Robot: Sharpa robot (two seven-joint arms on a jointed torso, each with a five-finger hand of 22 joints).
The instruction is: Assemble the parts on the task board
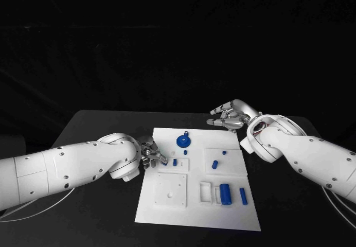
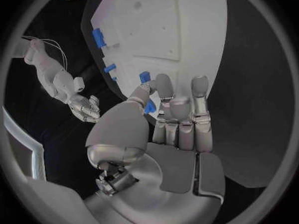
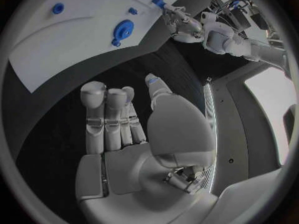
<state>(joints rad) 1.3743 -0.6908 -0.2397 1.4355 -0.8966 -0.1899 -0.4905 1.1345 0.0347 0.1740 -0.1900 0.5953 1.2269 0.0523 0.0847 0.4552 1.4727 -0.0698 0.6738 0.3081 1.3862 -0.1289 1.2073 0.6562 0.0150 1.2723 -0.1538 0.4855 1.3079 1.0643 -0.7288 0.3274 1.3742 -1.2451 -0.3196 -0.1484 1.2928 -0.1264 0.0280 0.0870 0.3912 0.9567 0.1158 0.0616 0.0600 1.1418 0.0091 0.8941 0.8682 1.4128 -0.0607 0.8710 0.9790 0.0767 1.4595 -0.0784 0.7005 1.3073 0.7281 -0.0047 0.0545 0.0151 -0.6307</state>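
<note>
The white task board (image 1: 196, 206) lies mid-table. My left hand (image 1: 151, 153) hovers at its left edge and pinches a small blue part (image 2: 144, 77) between thumb and fingertips, just beside a blue peg (image 1: 175, 162) standing in a raised white block. My right hand (image 1: 231, 116) hangs over the black table past the board's far right corner, fingers apart and loosely curled, holding nothing. A blue round gear (image 1: 183, 140) sits at the board's far middle. In the right wrist view the left hand (image 3: 177, 20) carries the blue part (image 3: 159, 1) at its tips.
More blue parts are on the board: a short peg (image 1: 215, 164), a small piece (image 1: 224, 153), a thick cylinder (image 1: 225, 194) and a slim bar (image 1: 243, 195) at the near right. A square white block (image 1: 171, 189) with a hole sits near left. Black table (image 1: 104, 123) surrounds the board.
</note>
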